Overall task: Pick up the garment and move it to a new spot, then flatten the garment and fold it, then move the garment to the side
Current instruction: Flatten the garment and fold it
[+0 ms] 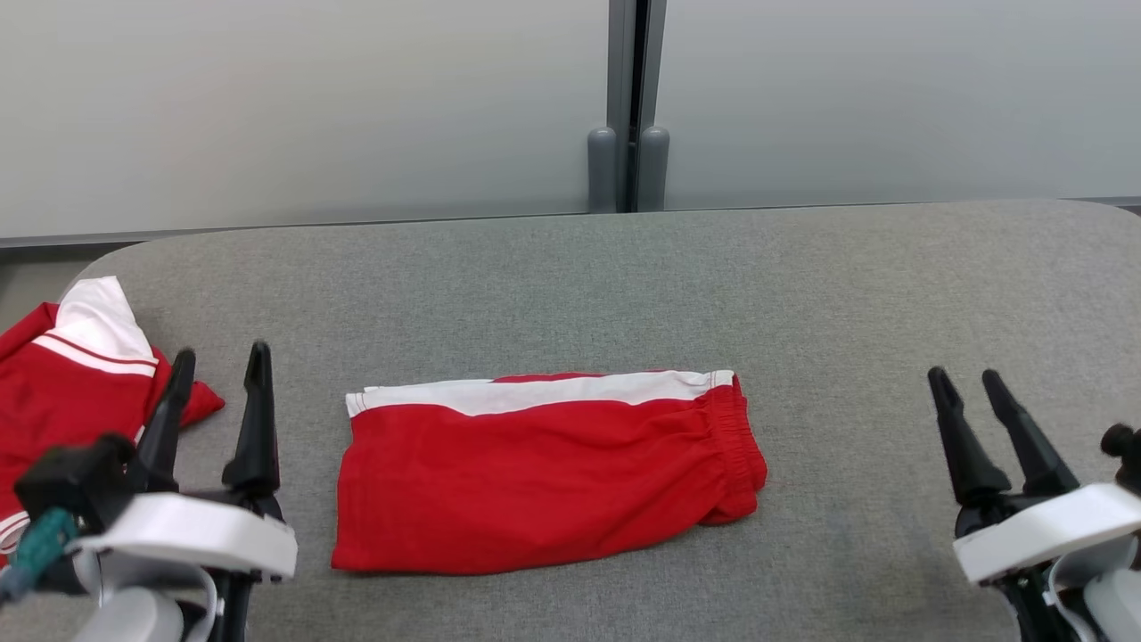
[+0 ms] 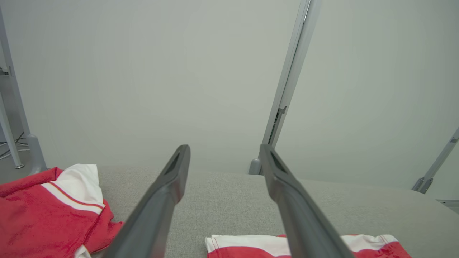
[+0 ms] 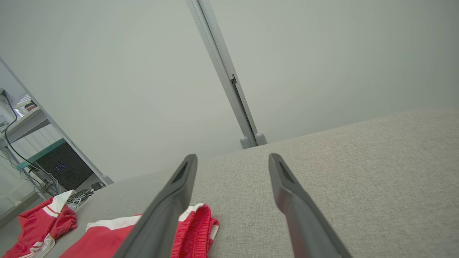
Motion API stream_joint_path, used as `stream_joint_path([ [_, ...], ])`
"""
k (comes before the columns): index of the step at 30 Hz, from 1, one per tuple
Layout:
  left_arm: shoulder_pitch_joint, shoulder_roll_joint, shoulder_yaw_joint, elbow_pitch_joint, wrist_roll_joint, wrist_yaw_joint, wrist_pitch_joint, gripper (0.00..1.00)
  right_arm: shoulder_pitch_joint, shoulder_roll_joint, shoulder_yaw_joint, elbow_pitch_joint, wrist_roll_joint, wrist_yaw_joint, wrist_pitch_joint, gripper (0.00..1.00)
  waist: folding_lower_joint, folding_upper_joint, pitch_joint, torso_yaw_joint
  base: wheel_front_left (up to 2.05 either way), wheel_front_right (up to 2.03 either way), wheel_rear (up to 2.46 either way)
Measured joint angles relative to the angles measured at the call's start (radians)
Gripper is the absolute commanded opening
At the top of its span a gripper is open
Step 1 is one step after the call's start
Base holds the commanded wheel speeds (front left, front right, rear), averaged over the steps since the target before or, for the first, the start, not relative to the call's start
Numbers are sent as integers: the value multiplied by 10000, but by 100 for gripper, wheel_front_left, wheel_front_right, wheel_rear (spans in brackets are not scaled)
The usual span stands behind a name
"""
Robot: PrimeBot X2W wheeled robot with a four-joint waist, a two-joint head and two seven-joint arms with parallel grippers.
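Lying folded, the shorts (image 1: 544, 473) look light, limp, apt to unfold; pinch all layers at waistband (image 1: 740, 437) and opposite edge. Jaws spread, empty on left gripper (image 1: 222, 352) and right gripper (image 1: 963, 374).

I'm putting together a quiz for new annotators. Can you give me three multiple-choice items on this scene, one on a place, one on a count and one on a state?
1. Where do the folded shorts lie on the grey table?
A. between the two grippers
B. at the right edge
C. hanging off the far edge

2. How many red-and-white cloth items are on the table?
A. one
B. two
C. three

3. How do the left gripper and right gripper stand?
A. both open and empty
B. left shut on cloth
C. both shut on cloth

Answers:
1 A: the shorts lie mid-table with one gripper to each side.
2 B: besides the shorts there is a crumpled garment at the left edge.
3 A: each pair of fingers is spread with nothing between them.
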Motion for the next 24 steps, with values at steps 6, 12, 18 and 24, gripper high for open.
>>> stream_joint_path([
  [6,1494,-1358,1200,-123,1804,-495,0,100,615,759,-476,48,-1035,0,-2,100,0,0,-78,83,0,0,0],
  [12,1833,-2387,1831,184,2830,-1363,0,100,453,957,-115,708,-1657,0,192,100,0,0,-138,435,0,0,0],
  [18,1880,-2941,2027,504,3308,-1987,-2,100,-484,1218,487,1685,-1850,0,1087,100,0,0,-108,918,0,0,0],
  [24,1851,-3271,2134,888,3611,-2435,-25,100,-1145,1528,915,3135,-1893,2,1517,100,0,0,-48,1548,0,0,0],
])
